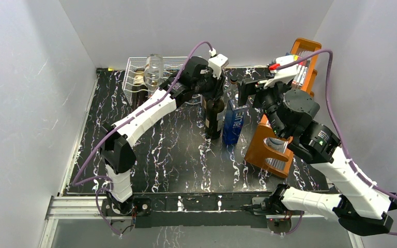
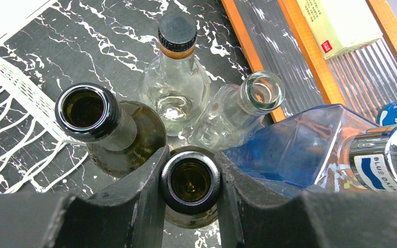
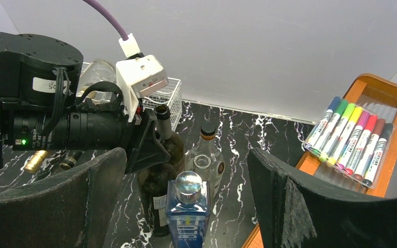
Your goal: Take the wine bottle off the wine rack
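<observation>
Plain white walls [image 1: 26, 77] enclose the scene on three sides. The worktop [image 1: 176, 155] is black with white marble veins.

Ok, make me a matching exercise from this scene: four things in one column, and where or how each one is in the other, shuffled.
Things
1. dark wine bottle
2. blue bottle
3. marker pack
4. right gripper

States
A. open, holding nothing
B. lying on the orange wooden rack
C. neck clamped in the left gripper
D. standing on the table, ungripped

Pairs: 1-C, 2-D, 3-B, 4-A
</observation>
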